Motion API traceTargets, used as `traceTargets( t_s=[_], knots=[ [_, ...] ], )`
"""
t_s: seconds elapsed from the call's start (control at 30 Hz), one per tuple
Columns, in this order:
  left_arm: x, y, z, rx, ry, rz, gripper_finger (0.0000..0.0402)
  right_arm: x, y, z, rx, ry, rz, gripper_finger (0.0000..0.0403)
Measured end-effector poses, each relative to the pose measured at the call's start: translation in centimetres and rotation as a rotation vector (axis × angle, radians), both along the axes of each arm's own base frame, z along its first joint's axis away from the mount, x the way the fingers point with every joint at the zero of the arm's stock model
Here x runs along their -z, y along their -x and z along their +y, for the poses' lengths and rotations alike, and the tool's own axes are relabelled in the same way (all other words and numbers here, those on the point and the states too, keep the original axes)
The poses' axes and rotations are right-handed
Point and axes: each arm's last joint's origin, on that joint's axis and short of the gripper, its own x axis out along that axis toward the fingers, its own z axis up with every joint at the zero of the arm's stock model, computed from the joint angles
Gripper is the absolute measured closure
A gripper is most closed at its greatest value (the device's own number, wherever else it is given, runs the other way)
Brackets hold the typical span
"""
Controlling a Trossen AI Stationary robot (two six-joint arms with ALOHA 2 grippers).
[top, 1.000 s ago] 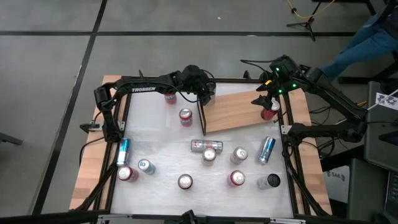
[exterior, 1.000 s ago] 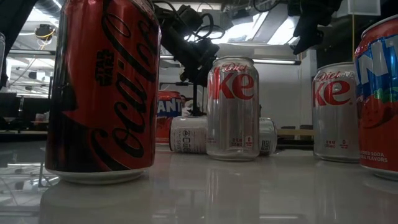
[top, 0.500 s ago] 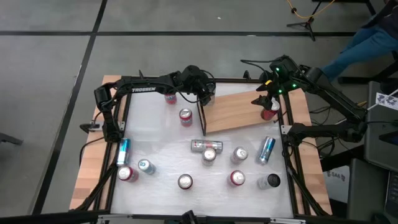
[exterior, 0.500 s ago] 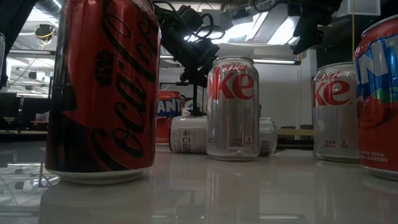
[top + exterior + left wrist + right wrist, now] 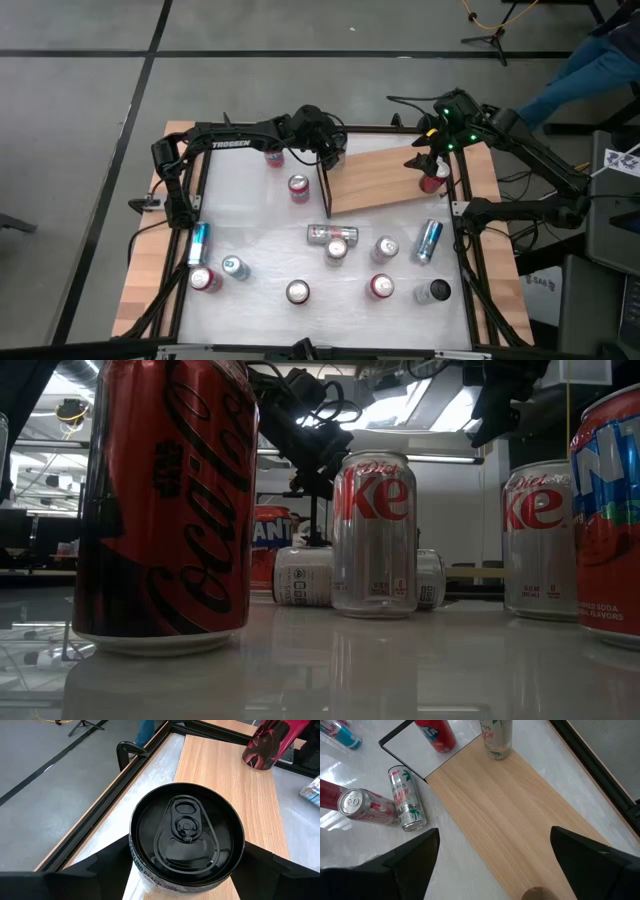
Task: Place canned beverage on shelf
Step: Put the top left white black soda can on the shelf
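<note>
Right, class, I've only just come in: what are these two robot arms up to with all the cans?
The left gripper sits around a black-topped can standing at one end of the shelf, jaws either side of it. The right gripper hangs open over the shelf's other end, above a dark red can already there. About a dozen more cans wait on the white table, some upright, some lying down.

So the shelf is a flat light-brown wooden board lying at a slight angle across the far side of the table, with a thin black upright frame at its left end. A black-topped can stands upright at that frame end, and a dark red can stands at the opposite end
</note>
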Motion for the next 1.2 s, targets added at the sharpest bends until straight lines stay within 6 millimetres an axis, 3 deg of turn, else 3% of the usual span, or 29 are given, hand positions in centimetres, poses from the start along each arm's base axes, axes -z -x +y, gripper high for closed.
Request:
traceTargets(
  t_s=[1.2],
  knots=[
    [0.0, -0.01, -0.03, 0.009, 0.005, -0.001, 0.0119, 0.0, 0.0, 0.01, 0.0, 0.0, 0.0, 0.0033]
  ],
)
